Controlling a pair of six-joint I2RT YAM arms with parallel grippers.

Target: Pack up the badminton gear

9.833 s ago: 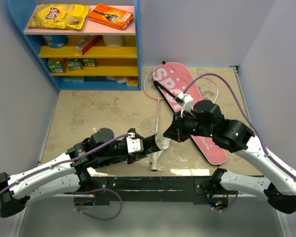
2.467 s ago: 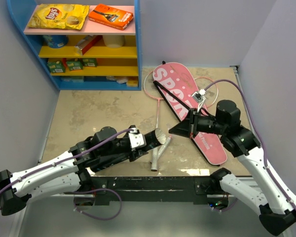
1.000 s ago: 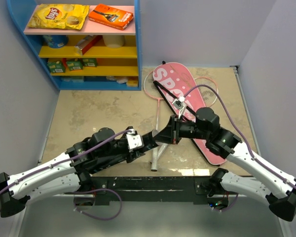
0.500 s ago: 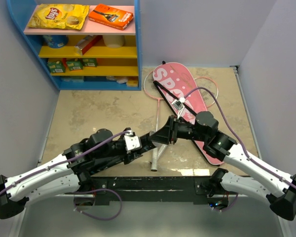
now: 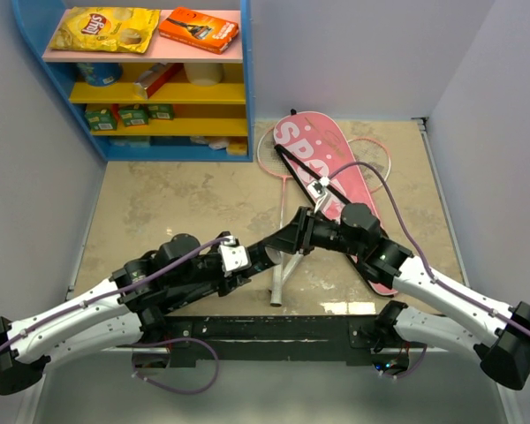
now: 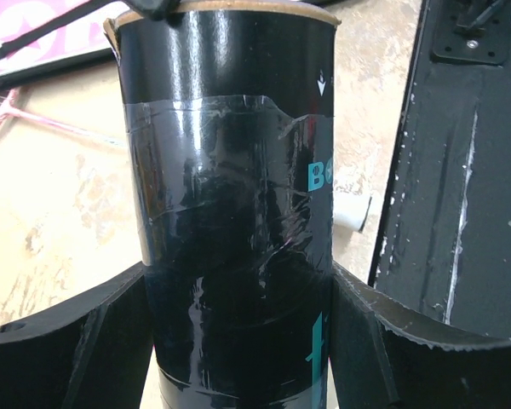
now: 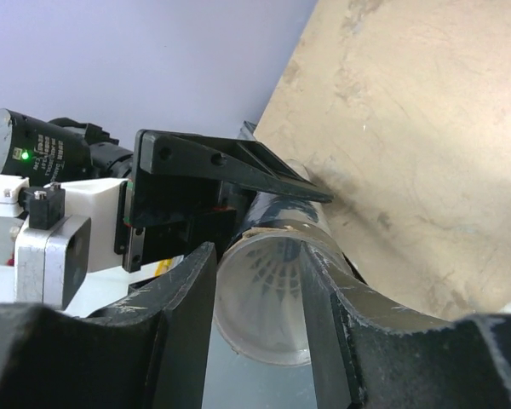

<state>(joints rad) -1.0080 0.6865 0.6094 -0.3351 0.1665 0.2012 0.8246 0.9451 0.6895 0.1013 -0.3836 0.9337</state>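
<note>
**A:** Where was the black tube [image 6: 230, 153] in the overhead view?

**B:** Between the two arms; the left gripper [image 6: 238, 324] had it clenched across its body, with its open mouth aimed toward two o'clock.

**A:** And the right gripper [image 7: 257, 319]?

**B:** It sat at that mouth with its jaws released and parted to either side of the rim; it gripped nothing. A shuttlecock [image 7: 268, 273] lay just inside the tube, feathers showing.

**A:** What could have gone wrong from there?

**B:** The shuttlecock looked shallow, I judged; tipping the mouth downward might have let it slide out. A right finger might have caught the rim on withdrawal and twisted the tube in the left grip; it is a smooth cylinder and could have slipped.

**A:** Farther out?

**B:** The rackets [image 5: 277, 283] lay on the table [image 5: 177, 203] with their handles just beyond the tube and their heads toward twelve; the pink "SPORT" bag [image 5: 305, 146] lay across them toward one o'clock, unpacked. The blue shelf [image 5: 246, 88] stood at eleven, well apart. Most of the packing remained, by my reckoning.
</note>
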